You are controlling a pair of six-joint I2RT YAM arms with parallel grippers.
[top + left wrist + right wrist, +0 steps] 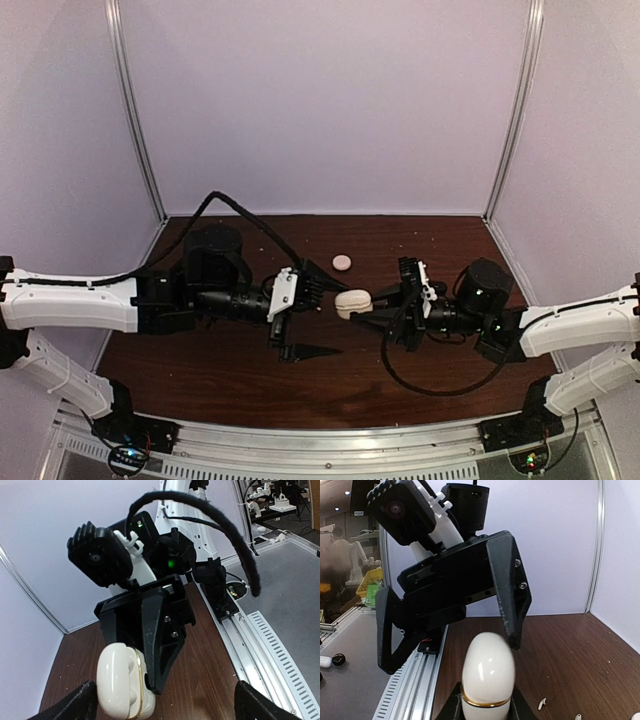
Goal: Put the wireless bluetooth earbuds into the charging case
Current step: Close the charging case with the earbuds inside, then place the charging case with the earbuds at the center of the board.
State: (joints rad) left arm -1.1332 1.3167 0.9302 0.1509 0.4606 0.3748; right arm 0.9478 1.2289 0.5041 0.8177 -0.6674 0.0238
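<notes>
A cream egg-shaped charging case [353, 302] with a gold band is held above the table's middle, and its lid looks partly open. My right gripper [370, 303] is shut on its lower half, as the right wrist view shows [487, 707]. The case [488, 672] is on its side there. My left gripper [330, 320] is open wide, with one finger [512, 600] at the case's top. In the left wrist view the case [120, 682] sits left of centre between my spread fingertips [75, 705]. Two tiny whitish earbuds [542, 703] [577, 717] lie on the table. The black earbuds cannot be made out.
A small round pinkish case [342, 262] lies on the brown table [450, 360] behind the grippers. White walls enclose the back and sides. A metal rail [330, 440] runs along the near edge. A small white thing [325, 661] and a black one [338, 658] lie beyond the rail.
</notes>
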